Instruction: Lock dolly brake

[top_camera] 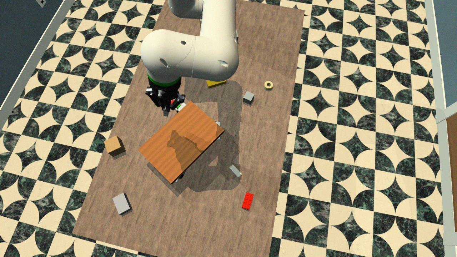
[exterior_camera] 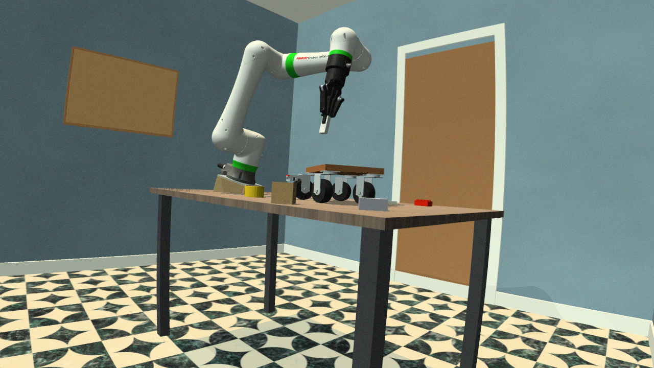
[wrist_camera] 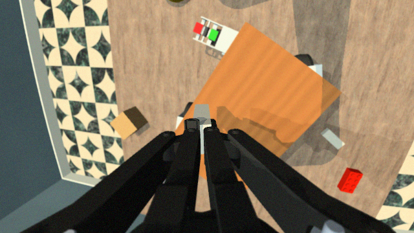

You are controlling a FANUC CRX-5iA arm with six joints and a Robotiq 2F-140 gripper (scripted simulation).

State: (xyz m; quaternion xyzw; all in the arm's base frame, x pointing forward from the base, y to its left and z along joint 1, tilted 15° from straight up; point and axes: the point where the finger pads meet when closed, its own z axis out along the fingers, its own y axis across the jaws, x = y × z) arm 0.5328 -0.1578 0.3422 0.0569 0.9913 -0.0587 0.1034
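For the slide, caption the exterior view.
Closed end effector raised high above the wooden-topped dolly, which stands on its casters on the table.

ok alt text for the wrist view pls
Looking down past the shut black gripper, held high over a wooden table, at an orange-topped dolly set at an angle. A brake pedal with red and green ends sticks out at the dolly's far corner; a tan cube and a red brick lie nearby.
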